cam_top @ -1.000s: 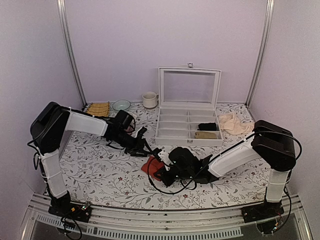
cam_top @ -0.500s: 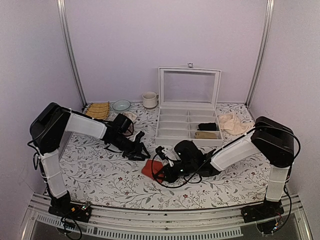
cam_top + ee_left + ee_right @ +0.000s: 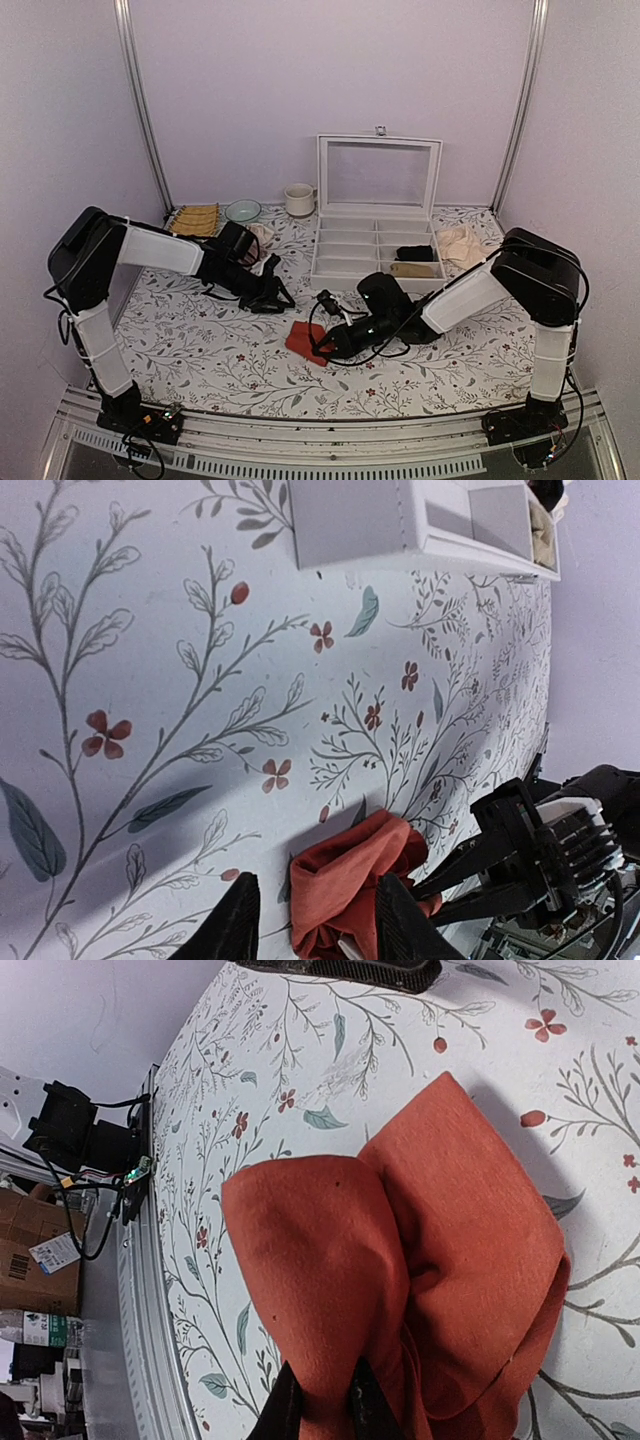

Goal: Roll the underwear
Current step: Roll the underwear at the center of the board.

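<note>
The underwear point(image 3: 303, 338) lay bunched on the worktop point(image 3: 200, 340) mid-front, my right claw point(image 3: 322, 1385) clamped on its edge, left claw point(image 3: 318, 885) apart, empty, nearby. I judged tight, even turns best.

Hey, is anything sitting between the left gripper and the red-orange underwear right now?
Nothing visible. Only bare floral tablecloth lies between the open left gripper and the underwear. The right gripper pinches the fabric from the opposite side.

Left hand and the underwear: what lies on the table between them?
Nothing but bare floral tablecloth; the top view shows an open strip of it separating the left hand from the underwear.
</note>
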### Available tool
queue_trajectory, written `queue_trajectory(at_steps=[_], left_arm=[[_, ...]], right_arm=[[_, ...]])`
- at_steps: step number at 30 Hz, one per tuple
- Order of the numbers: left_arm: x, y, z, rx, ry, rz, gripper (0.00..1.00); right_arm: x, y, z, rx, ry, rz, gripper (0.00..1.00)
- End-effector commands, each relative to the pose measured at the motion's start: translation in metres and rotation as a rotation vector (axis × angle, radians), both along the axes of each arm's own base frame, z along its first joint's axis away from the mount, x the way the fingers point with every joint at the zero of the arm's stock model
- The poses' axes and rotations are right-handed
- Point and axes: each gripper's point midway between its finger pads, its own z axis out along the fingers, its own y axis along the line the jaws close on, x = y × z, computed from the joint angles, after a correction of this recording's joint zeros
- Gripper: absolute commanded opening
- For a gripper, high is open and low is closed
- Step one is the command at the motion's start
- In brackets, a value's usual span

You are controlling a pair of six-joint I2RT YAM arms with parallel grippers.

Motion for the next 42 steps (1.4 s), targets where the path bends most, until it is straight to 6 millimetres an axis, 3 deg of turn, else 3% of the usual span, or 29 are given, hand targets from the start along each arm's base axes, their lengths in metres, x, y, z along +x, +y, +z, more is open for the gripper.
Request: queue_trajectory(at_steps=[1, 12, 25, 42], left_arm=[[0.007, 0.009, 0.01, -0.002, -0.03, 0.047, 0.39], [-0.013, 0.016, 0.009, -0.017, -0.003, 0.039, 0.46], [-0.077, 0.015, -0.002, -0.056, 0.039, -0.098, 0.57], [-0.096, 0.001, 0.011, -0.17, 0.007, -0.156, 0.61]], right_arm=[[-0.034, -0.04, -0.071, -0.207, 0.261, 0.005, 0.0], [-0.039, -0.043, -0.091, -0.215, 0.452, 0.009, 0.0], [-0.047, -0.054, -0.114, -0.354, 0.538, 0.03, 0.0], [-0.041, -0.059, -0.118, -0.412, 0.5, 0.034, 0.0]])
